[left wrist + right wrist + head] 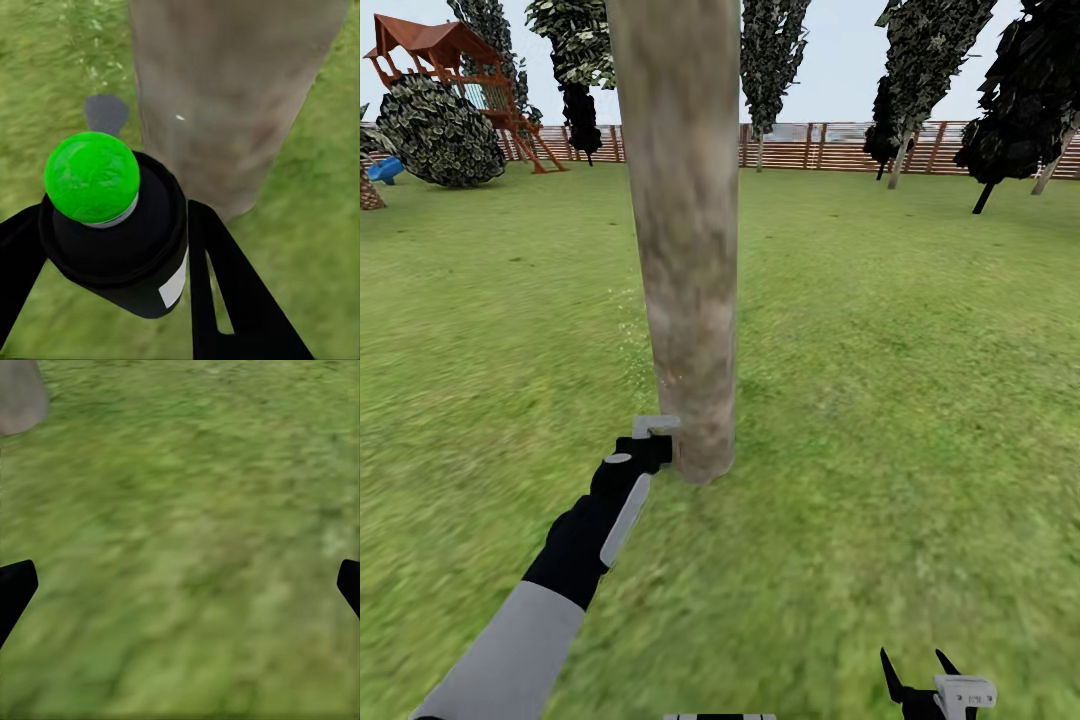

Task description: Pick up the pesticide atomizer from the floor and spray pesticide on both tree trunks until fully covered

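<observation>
- Atomizer (120, 240) sits between our left gripper's (112, 262) two black fingers (225, 292), clamped on both sides; green cap (91, 177) faces the wrist camera, white label patch on its side.
- In the head view the left gripper (660, 440) is low at the trunk (685, 250), just beside its base; we can't tell if it touches the bark.
- Trunk is a thick mottled grey-beige column standing on the grass (880, 400); in the left wrist view it rises right behind the atomizer (225, 105).
- Faint pale specks show on and beside the trunk's left side, low down, in the head view.
- Small grey patch on the grass (106, 112) next to the trunk in the left wrist view; we can't tell what it is.
- Right gripper (922, 678) is low at our right, well apart from the trunk, fingers spread wide with nothing between them; its wrist view looks at bare grass (187, 547).
- Background: fence (810, 145), more trees (920, 60), red playset (455, 75), round bush (440, 130).
</observation>
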Available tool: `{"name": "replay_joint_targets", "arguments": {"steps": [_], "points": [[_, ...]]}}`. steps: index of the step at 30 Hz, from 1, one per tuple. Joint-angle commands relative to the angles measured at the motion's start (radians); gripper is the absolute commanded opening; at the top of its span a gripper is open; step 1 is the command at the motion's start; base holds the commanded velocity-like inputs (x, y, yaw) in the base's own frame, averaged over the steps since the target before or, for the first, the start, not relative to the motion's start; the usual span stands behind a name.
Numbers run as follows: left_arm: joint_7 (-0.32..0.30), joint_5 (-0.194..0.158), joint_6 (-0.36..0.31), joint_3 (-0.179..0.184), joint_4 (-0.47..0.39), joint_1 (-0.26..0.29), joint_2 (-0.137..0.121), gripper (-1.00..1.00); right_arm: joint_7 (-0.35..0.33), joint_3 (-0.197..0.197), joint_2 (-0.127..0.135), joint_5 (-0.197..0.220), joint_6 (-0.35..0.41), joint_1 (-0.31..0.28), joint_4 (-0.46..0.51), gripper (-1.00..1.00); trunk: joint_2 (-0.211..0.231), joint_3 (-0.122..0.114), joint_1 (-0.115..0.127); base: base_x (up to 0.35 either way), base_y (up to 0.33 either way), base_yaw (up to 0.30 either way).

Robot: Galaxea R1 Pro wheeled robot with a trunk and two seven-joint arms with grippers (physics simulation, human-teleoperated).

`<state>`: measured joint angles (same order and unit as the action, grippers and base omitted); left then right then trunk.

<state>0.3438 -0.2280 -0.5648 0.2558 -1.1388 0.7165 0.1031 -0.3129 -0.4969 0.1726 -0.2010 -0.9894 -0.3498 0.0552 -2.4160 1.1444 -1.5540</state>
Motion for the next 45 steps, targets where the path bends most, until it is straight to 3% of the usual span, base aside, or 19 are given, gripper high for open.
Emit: {"name": "replay_joint_targets", "arguments": {"steps": [1,5,9,11,17,21,23,25,27,30,33,37,38,39,45], "points": [[0.000,-0.001,0.001,-0.008,-0.002,0.000,-0.002,-1.00,0.000,0.000,0.000,0.000,0.000,0.000,0.000,1.00,0.000,0.000,0.000,0.000,0.000,0.000],[0.003,-0.001,0.002,-0.007,-0.007,0.000,0.006,-1.00,0.000,0.000,0.000,0.000,0.000,0.000,0.000,1.00,0.000,0.000,0.000,0.000,0.000,0.000],[0.003,-0.009,0.003,0.057,-0.007,-0.002,0.017,-1.00,0.000,0.000,-0.001,0.000,0.000,0.000,0.000,1.00,0.000,0.000,0.000,0.000,0.000,0.000],[0.003,-0.009,0.003,0.062,-0.005,-0.003,0.015,-1.00,0.000,0.000,0.000,0.000,0.000,0.000,0.000,1.00,0.000,0.000,0.000,0.000,0.000,0.000],[-0.002,-0.004,0.007,0.053,0.008,-0.035,-0.022,-1.00,0.000,0.000,0.000,0.000,0.000,0.000,0.000,1.00,0.000,0.000,0.000,0.160,0.000,0.000],[-0.002,-0.007,0.009,0.061,0.007,-0.039,-0.014,-1.00,0.000,0.000,-0.001,0.000,0.000,0.000,0.000,1.00,0.000,0.000,0.000,0.157,0.000,0.000],[-0.003,-0.008,0.012,0.093,0.006,-0.056,-0.007,-1.00,0.000,0.000,-0.001,0.000,0.000,0.000,0.000,1.00,0.000,0.000,0.000,0.020,0.000,0.000],[-0.002,-0.007,0.014,0.099,0.007,-0.061,-0.010,-1.00,0.000,0.000,-0.001,0.000,0.000,0.000,0.000,1.00,0.000,0.000,0.000,0.003,0.000,0.000],[-0.001,-0.004,0.014,0.087,0.016,-0.063,-0.026,-1.00,0.000,0.000,-0.001,0.000,0.000,0.000,0.000,1.00,0.000,0.000,0.000,0.001,0.000,0.000],[-0.001,-0.005,0.016,0.006,0.040,-0.063,-0.077,-1.00,0.000,0.000,-0.001,0.000,0.000,0.000,0.000,1.00,0.000,0.000,0.000,0.000,0.000,0.000],[-0.003,-0.008,0.015,-0.039,0.041,-0.062,-0.082,-1.00,0.000,0.000,-0.001,0.000,0.000,0.000,0.000,1.00,0.000,0.000,0.000,0.000,0.000,0.000],[-0.024,-0.009,0.013,0.017,0.041,-0.061,-0.069,-1.00,0.000,0.000,-0.001,0.000,0.000,0.000,0.000,1.00,0.000,0.000,0.000,0.000,0.000,0.000],[-0.051,-0.009,0.012,0.052,0.041,-0.061,-0.052,-1.00,0.000,0.000,-0.001,0.000,0.000,0.000,0.000,1.00,0.000,0.000,0.000,0.000,0.000,0.000],[-0.065,-0.008,0.013,0.065,0.041,-0.061,-0.037,-1.00,0.000,0.000,-0.001,0.000,0.000,0.000,0.000,1.00,0.000,0.000,0.000,0.000,0.000,0.000],[-0.070,-0.004,0.013,0.100,0.044,-0.063,-0.031,-1.00,0.000,0.000,-0.001,0.000,0.000,0.000,0.000,1.00,0.000,0.000,0.000,0.064,0.000,0.000]]}}
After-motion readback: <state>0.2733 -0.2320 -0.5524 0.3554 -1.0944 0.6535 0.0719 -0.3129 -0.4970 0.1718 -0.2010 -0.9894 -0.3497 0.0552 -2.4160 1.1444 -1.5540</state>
